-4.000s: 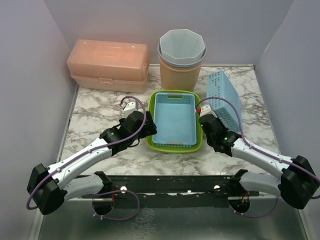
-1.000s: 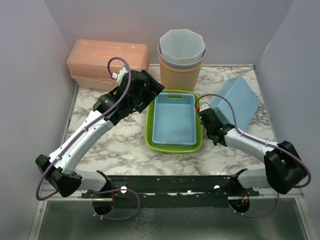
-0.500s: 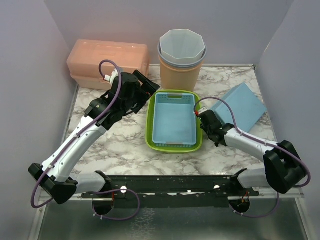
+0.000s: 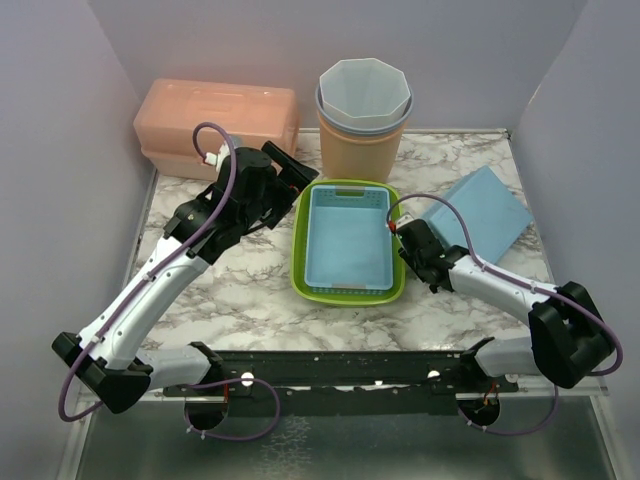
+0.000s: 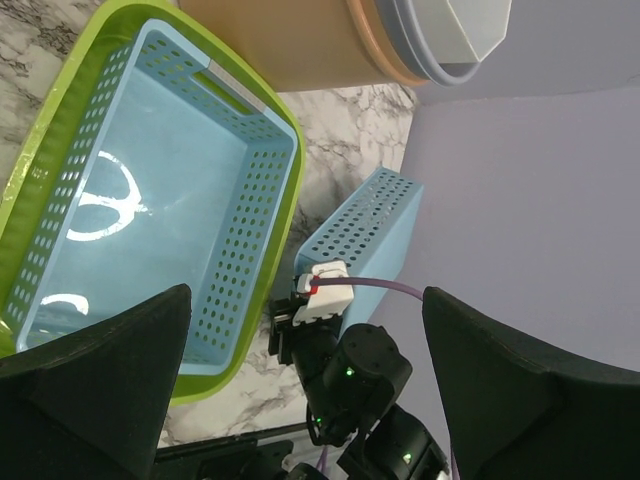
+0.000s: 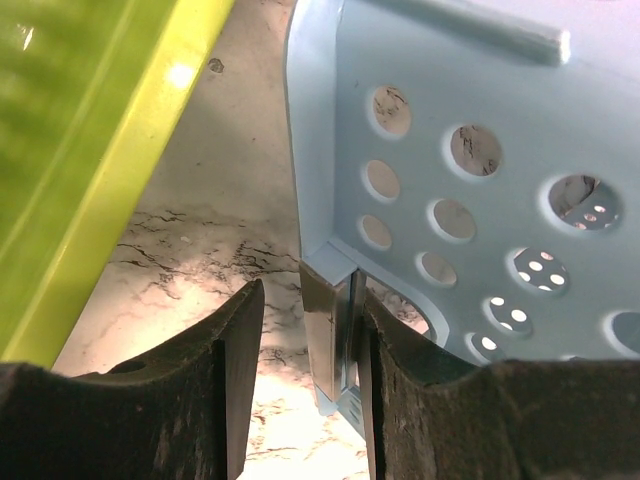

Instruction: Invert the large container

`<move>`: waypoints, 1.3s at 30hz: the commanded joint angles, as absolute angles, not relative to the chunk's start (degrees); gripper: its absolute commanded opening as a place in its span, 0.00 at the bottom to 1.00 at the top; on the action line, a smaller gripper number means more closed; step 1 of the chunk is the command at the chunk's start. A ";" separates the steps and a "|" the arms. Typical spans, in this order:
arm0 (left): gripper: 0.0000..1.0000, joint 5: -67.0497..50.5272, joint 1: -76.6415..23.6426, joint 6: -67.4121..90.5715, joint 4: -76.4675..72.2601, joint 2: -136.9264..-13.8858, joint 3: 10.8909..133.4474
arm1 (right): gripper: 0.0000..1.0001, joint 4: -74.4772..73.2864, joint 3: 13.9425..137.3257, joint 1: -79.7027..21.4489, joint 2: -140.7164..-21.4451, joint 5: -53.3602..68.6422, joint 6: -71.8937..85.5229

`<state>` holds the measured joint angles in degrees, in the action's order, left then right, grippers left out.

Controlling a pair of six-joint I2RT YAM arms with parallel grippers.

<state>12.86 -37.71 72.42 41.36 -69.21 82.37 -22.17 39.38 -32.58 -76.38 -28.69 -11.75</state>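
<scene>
From above, the large container [image 4: 487, 208], a pale blue perforated tub, lies at the right of the marble table [image 4: 230, 285] with its plain base facing up, just beside the green basket [image 4: 298, 255], which holds 1 more blue basket [image 4: 345, 240]. The right gripper [image 4: 407, 231] reaches to the container's near left corner, in the gap between it and the green basket. The left gripper [image 4: 293, 168] hangs over the table at the green basket's far left corner, its fingers spread wide and holding nothing. Behind stand an orange lidded box [image 4: 215, 125] and a tan bin [image 4: 360, 150] with 2 paler bins nested in it. In the left wrist view, the left gripper [image 5: 305, 300] shows its 2 fingers [image 5: 100, 385] far apart at the bottom corners. Between them appear the green basket [image 5: 296, 215], the large container [image 5: 385, 225] with its holed side wall toward the basket, and the right arm [image 5: 360, 375] below it. In the right wrist view, the right gripper [image 6: 310, 330] has its jaws parted. The large container [image 6: 450, 110] has its corner edge between them, lying against 1 finger [image 6: 450, 420], while a strip of table [image 6: 200, 260] shows between that edge and the other finger, so the edge is not pinched. The green basket [image 6: 100, 130] runs along the left.
</scene>
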 commanded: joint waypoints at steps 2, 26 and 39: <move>0.99 11.75 -37.50 72.84 40.37 -68.80 81.49 | 0.44 -23.07 41.04 -32.89 -74.53 -26.19 -9.60; 0.99 31.60 -35.72 32.04 37.19 -58.96 57.32 | 0.59 -24.85 41.82 -33.07 -63.86 -23.72 -7.24; 0.99 36.13 -33.18 21.57 37.23 -58.10 53.19 | 0.67 -19.15 36.06 -32.96 -67.50 -23.56 -19.04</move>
<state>31.64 -33.82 26.72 37.91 -59.79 56.21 -22.94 39.59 -32.69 -62.87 -23.38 -9.39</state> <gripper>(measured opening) 0.989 0.671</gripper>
